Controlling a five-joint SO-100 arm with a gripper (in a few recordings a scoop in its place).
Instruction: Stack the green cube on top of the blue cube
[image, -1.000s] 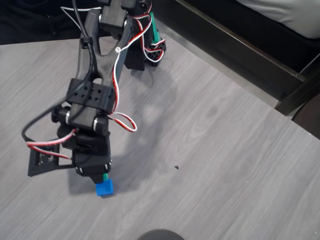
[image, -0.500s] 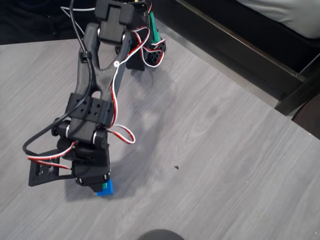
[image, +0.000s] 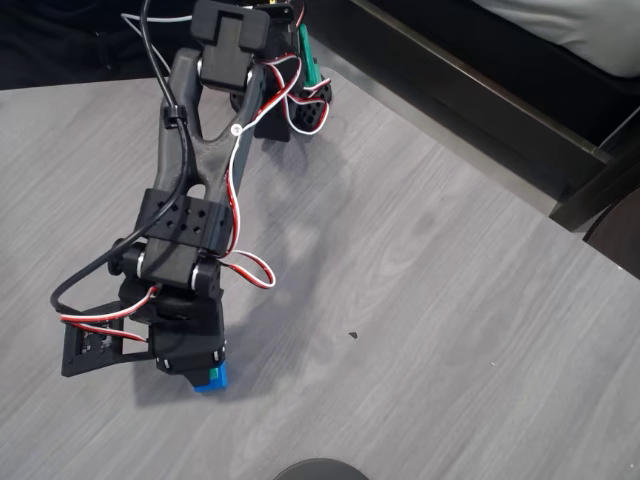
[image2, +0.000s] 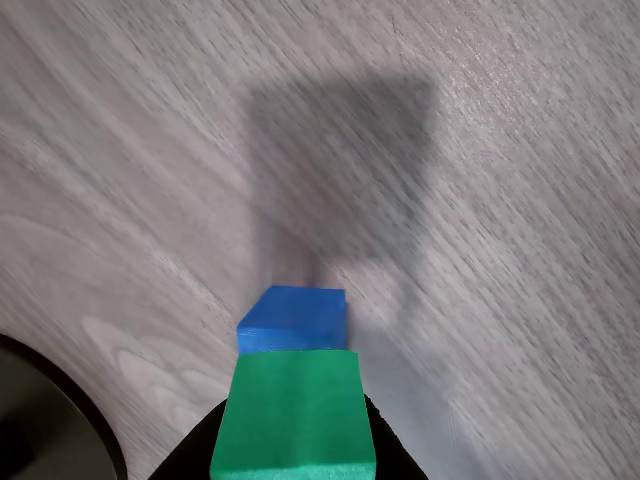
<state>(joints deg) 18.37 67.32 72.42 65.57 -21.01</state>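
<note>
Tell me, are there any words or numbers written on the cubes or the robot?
None that can be read.
The green cube: plain faces, no writing.
The blue cube: plain faces, no writing.
The gripper and the black arm: no label or number shows in the overhead view.
The grey table: only wood grain, no text.

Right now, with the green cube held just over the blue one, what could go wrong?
In the wrist view the green cube, clamped in the gripper, covers only the near part of the blue cube; released offset, it may tip off. Overhead, the gripper hides most of the blue cube; descending could nudge it.
</note>
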